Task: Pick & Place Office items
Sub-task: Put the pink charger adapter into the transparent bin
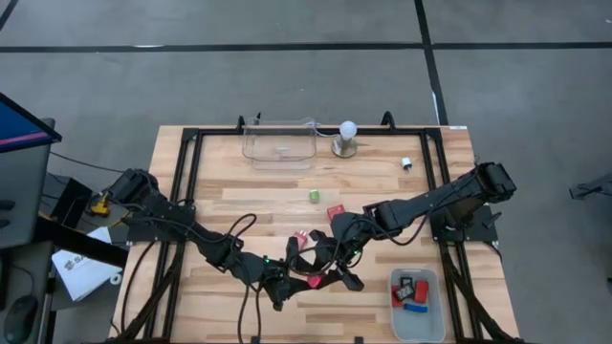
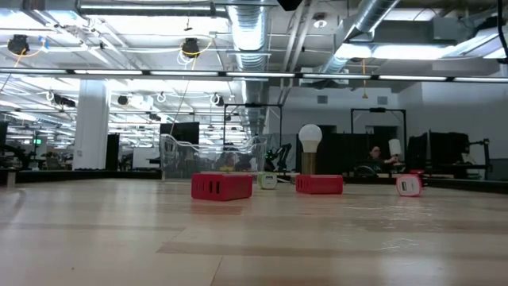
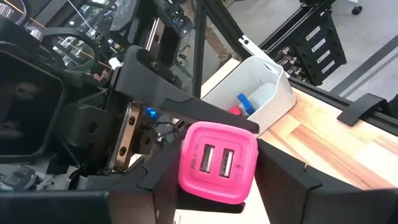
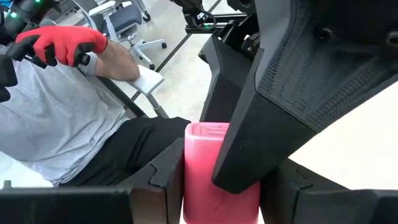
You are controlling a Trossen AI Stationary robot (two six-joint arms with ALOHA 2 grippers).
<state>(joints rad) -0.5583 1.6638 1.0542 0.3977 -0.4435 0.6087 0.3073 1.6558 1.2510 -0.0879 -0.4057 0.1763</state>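
A few office items already lie in the white bin point(image 1: 417, 311), several wait on the counter point(image 1: 382, 177) — both the left gripper point(image 3: 217, 186) and right gripper point(image 4: 221, 186) clamp one pink charger point(image 3: 217, 163) mid-handover.

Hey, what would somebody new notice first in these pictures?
Both arms meet at the table's front middle, the right gripper shut on a pink block, the left gripper around it. A grey bin holding small pieces sits front right; a red-gloved hand shows beyond the table.

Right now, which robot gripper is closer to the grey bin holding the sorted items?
Right. The right gripper is just left of the grey bin; the left gripper is farther left, beyond it.
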